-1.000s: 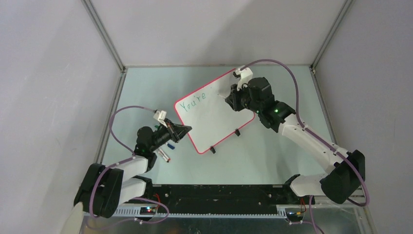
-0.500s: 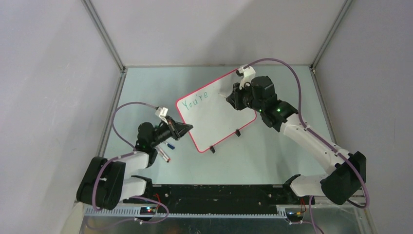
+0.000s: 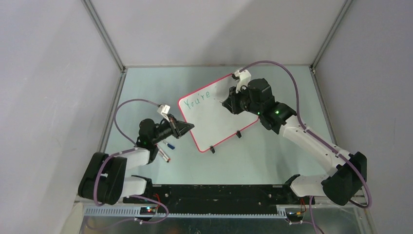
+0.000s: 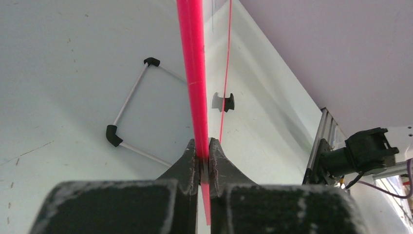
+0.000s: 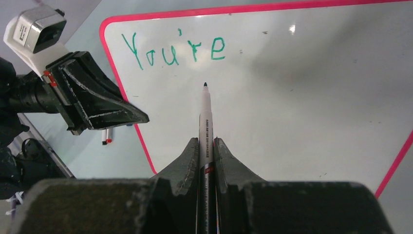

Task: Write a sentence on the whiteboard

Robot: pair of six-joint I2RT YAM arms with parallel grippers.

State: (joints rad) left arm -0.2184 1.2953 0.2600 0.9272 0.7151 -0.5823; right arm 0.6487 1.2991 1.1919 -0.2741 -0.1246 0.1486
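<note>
I read green "You're" at 11 o'clock on the glossy white, pink-rimmed whiteboard point(image 5: 302, 87); left tool point(image 4: 203, 155) clamps its rim, right tool point(image 5: 206, 146) clamps a slim white marker point(image 5: 204, 109).

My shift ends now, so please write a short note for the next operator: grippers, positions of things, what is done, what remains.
Left gripper: shut on the red-pink rim of the large glossy white whiteboard.
Right gripper: shut on a slim white marker, tip just below the writing; contact unclear.
Three spare pens lie near the left gripper.
Done: "You're" in green.
Left: the rest of the sentence.
</note>
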